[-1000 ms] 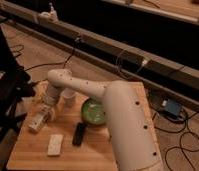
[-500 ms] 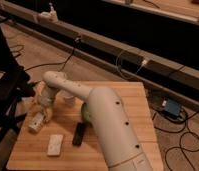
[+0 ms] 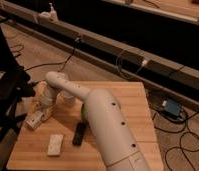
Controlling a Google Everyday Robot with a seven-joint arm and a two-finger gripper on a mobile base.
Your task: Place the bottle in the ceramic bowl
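Observation:
The bottle (image 3: pixel 34 120) is whitish and lies on its side near the left edge of the wooden table (image 3: pixel 135 107). My gripper (image 3: pixel 43 111) hangs from the white arm (image 3: pixel 100 125) and is right over the bottle's upper end, at or touching it. The green ceramic bowl (image 3: pixel 84 113) is almost wholly hidden behind my arm; only a green sliver shows at the arm's left side.
A flat white block (image 3: pixel 55 144) and a dark slim object (image 3: pixel 79 134) lie at the table's front left. A small white cup (image 3: pixel 68 98) stands behind my wrist. A black chair (image 3: pixel 7 100) stands left of the table. Cables and a blue box (image 3: pixel 172 107) lie on the floor at the right.
My arm has swung across in front of the bowl, hiding it. The gripper has moved left and down from near the cup onto the bottle. The bottle has not moved.

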